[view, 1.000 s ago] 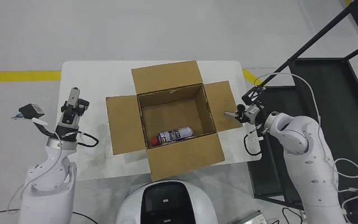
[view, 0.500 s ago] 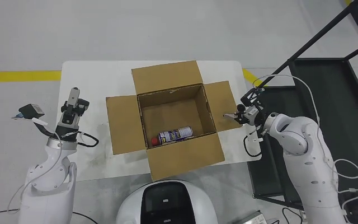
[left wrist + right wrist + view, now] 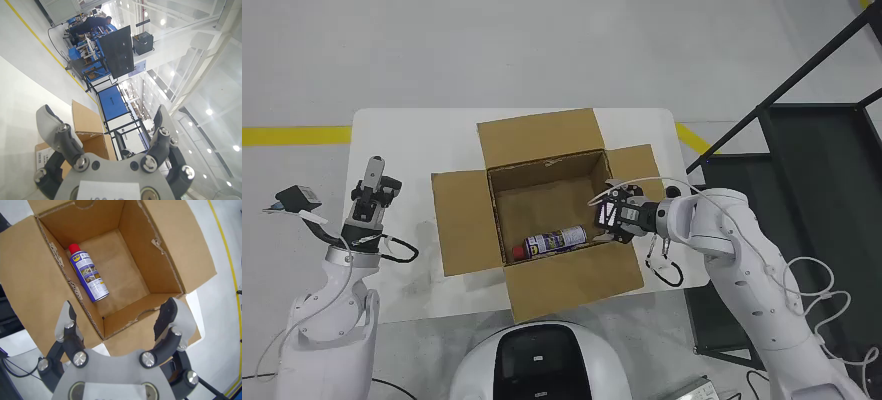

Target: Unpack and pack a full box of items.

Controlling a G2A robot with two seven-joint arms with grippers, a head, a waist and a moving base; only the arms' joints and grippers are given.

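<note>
Right gripper [image 3: 119,306]: jaws apart, empty.
Blue red-capped spray can [image 3: 88,273]: lay beyond them in brown cardboard box [image 3: 157,262].
My judgement: clear wall, clamp mid-body.

A brown cardboard box [image 3: 542,135] is standing on the white table [image 3: 402,150] with its four flaps lying open outward, and inside it a blue spray can [image 3: 555,240] with a red cap is lying on its side along the wall nearest the robot.

Probably a factory hall: high ceiling lights [image 3: 209,112], yellow floor line [image 3: 292,135].
</note>
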